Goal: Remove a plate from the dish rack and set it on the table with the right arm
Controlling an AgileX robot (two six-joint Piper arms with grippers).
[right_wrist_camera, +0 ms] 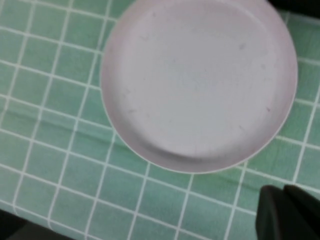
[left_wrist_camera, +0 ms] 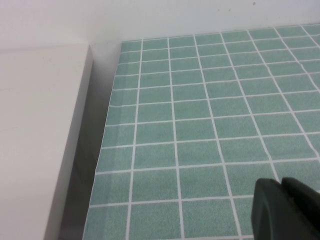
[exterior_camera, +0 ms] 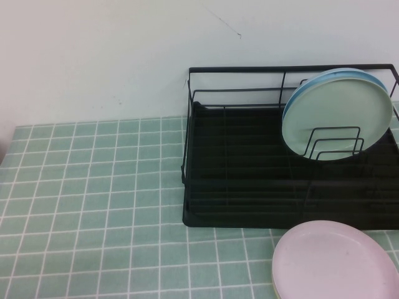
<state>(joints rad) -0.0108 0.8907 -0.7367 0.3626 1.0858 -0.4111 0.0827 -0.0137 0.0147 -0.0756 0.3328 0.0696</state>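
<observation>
The pale pink plate (exterior_camera: 336,261) lies flat on the mint-green tiled table (exterior_camera: 93,205), just in front of the black wire dish rack (exterior_camera: 249,187), at the near right. It fills the right wrist view (right_wrist_camera: 200,80). My right gripper (right_wrist_camera: 283,189) is shut and empty, above the tiles beside the plate's rim and apart from it. My left gripper (left_wrist_camera: 280,182) is shut and empty, above bare tiles near the table's left edge. Neither arm shows in the high view.
A pale green plate (exterior_camera: 336,115) stands upright in the rack's right end, with a blue plate (exterior_camera: 324,78) behind it. A white wall runs behind the table. A white ledge (left_wrist_camera: 40,140) lies past the table's left edge.
</observation>
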